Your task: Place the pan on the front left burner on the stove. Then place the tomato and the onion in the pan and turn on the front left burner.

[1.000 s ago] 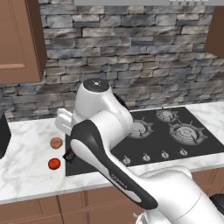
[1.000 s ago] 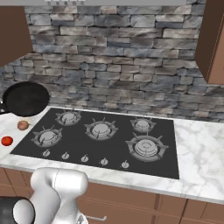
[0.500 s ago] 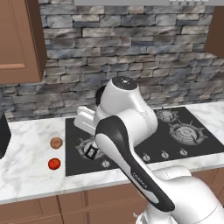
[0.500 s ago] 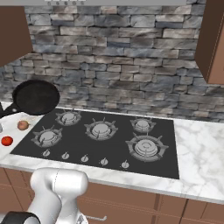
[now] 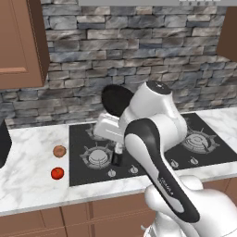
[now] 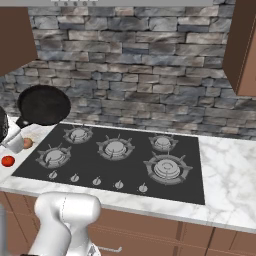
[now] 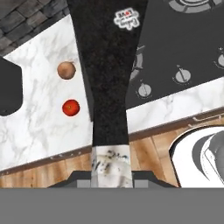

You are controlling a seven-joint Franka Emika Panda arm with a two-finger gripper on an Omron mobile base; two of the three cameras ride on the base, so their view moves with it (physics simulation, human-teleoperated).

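- Fingers clamped on the grey middle part of the pan (image 6: 44, 105) handle; in the hand view the handle runs straight up from my gripper (image 7: 110, 168) between the two tips. Grip sits partway along the handle, so I expect the pan to sag or twist if I swing fast.
- Pan held in the air, tilted with its black inside facing the room, above the back-left part of the stove (image 6: 130, 167), against the stone wall.
- Front left burner (image 5: 98, 156) lies below and nearer the counter edge than the pan. My judgement: level the pan first, then bring it down centred on the grate prongs, handle pointing off the stove toward the counter edge.
- Lower slowly; release only once the base sits flat on the prongs.
- Onion (image 5: 59, 151) and tomato (image 5: 57, 173) rest on the marble left of the stove, onion behind tomato, slightly apart. Keep the handle's sweep clear of both.
- Knobs line the stove's front edge; avoid brushing them.
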